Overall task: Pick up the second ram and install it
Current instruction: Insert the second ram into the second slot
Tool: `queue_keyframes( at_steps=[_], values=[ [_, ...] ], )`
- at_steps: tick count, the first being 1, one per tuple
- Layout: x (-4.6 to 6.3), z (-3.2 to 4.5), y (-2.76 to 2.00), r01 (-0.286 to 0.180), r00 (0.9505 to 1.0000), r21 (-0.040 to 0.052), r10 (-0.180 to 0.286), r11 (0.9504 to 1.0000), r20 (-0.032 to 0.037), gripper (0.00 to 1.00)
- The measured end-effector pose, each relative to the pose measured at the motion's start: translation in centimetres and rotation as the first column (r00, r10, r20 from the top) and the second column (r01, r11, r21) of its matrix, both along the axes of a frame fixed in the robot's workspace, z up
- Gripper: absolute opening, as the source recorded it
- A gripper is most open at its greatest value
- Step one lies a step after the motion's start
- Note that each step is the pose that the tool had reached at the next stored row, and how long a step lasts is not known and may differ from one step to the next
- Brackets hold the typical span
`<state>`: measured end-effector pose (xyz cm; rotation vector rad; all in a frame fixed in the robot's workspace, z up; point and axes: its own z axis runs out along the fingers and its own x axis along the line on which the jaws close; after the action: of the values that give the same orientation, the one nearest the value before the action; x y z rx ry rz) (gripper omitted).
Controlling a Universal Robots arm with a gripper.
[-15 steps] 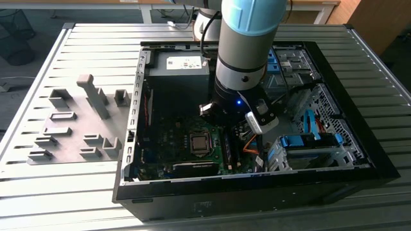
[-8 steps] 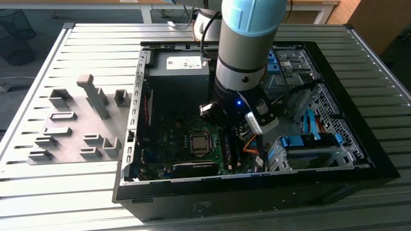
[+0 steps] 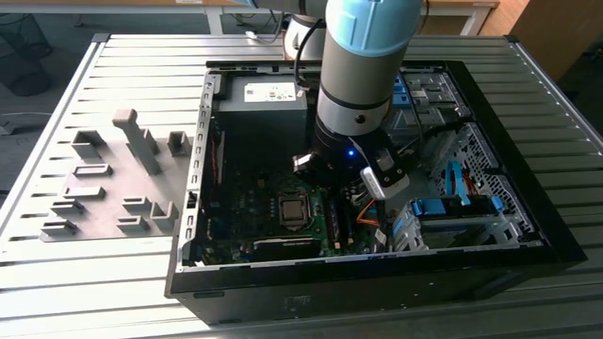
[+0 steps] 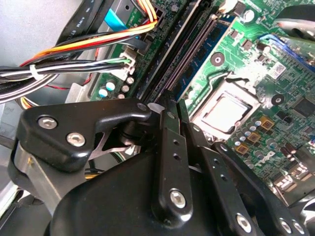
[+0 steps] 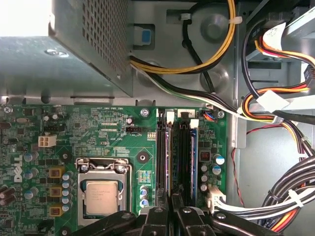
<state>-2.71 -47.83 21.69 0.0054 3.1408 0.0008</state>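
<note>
While inside case (image 3: 527,212) | pincer (image 5: 171,199) closed | over RAM slots (image 5: 176,152)

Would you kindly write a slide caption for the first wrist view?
Hand poised over the motherboard's memory slots, beside the bare processor.

A robotics lab is showing here: a ribbed metal worktop (image 3: 113,78) carrying an open computer case (image 3: 527,212) (grey fixture plate (image 3: 104,183) lying beside it).
</note>
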Motion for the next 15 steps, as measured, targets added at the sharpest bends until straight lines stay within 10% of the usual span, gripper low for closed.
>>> queue_keyframes(
  at_steps=[15],
  values=[
    [0.19,-0.12,0.0,0.001,1.0,0.0001,-0.001,1.0,0.0,0.14]
  ],
)
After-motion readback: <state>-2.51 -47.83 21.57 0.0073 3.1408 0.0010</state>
